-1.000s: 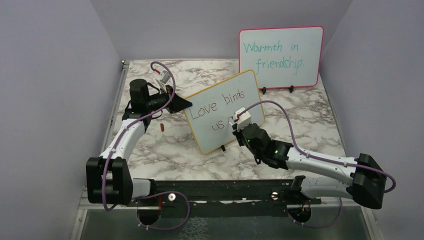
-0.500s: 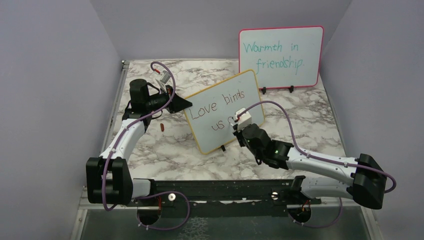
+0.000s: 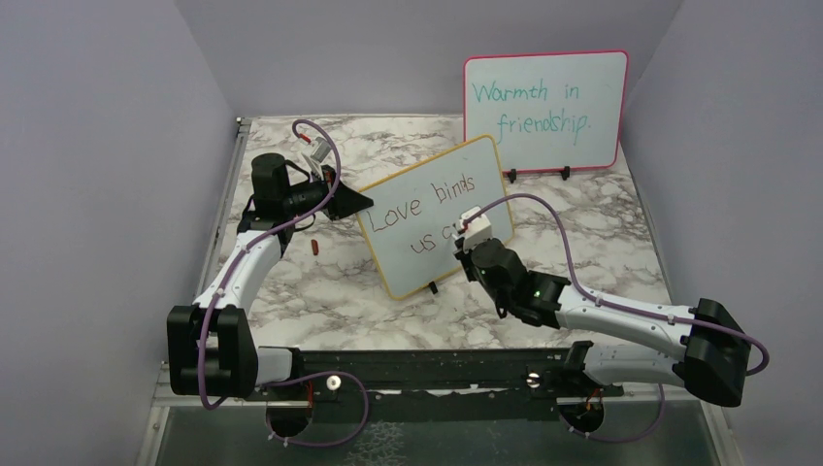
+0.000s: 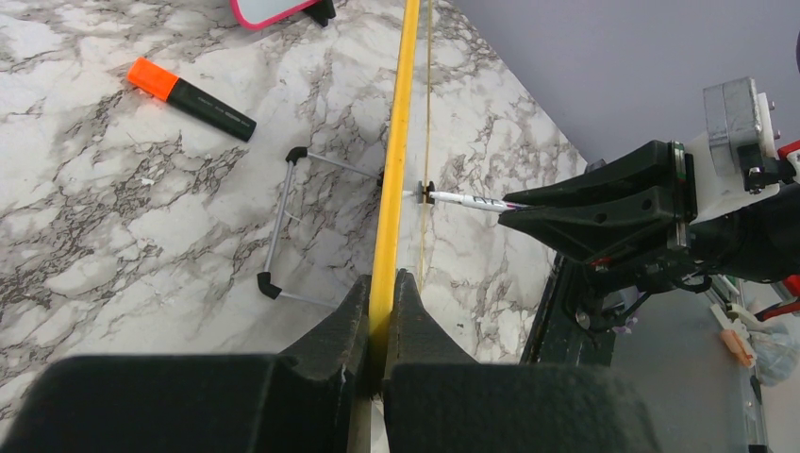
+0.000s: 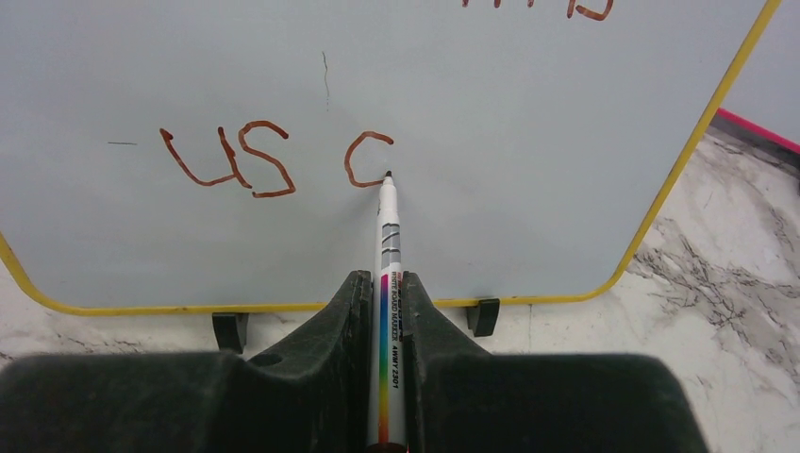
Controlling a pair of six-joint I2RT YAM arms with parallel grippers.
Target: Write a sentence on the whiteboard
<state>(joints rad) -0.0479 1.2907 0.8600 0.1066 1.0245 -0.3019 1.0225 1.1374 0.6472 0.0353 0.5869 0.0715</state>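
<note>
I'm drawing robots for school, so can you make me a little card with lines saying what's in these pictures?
left gripper: shut on the whiteboard's yellow edge
right gripper: shut on a pen
pen tip: touching the whiteboard at a curved stroke after "us"
sentence: reads "Love binds us" plus that stroke
behind: pink board, teal writing
nearby: marker with orange end

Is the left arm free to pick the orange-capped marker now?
Probably not yet: the left gripper is shut on the whiteboard at its yellow edge. The orange-capped marker itself lies uncovered on the table behind it.
</note>
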